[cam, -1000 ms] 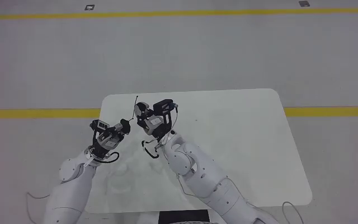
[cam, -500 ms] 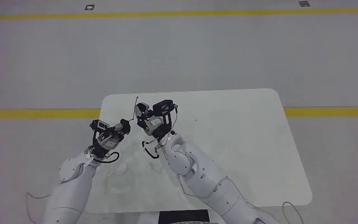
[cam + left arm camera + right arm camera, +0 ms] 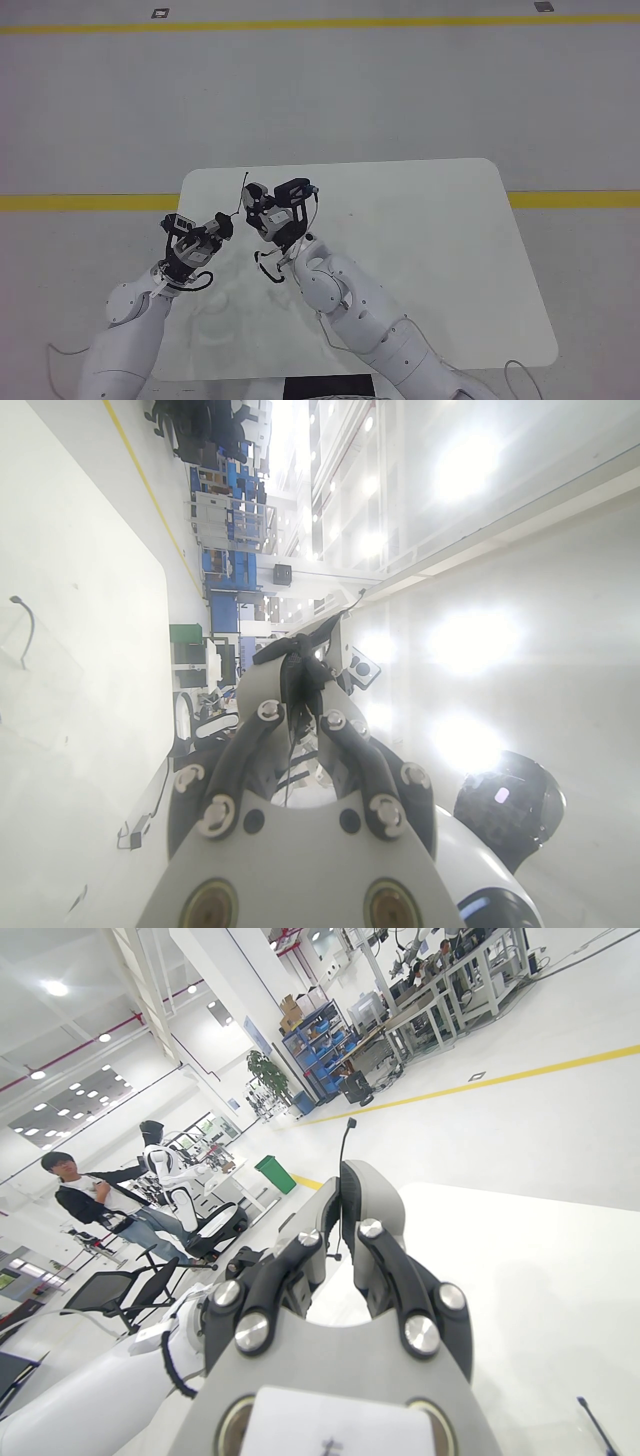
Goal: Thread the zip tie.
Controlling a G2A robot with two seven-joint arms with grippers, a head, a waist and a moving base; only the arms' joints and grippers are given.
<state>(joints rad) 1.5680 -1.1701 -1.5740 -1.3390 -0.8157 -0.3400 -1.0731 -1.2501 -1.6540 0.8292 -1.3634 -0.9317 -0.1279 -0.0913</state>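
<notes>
Your right hand [image 3: 341,1190] is clenched on the zip tie [image 3: 343,1148], its head poking out. Your left hand [image 3: 297,680], just beside it over the desk [image 3: 420,250], grips another zip tie.

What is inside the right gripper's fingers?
A black zip tie, clamped in the right gripper; its head sticks out past the fingertips. The stretch between the pads is covered.
</notes>
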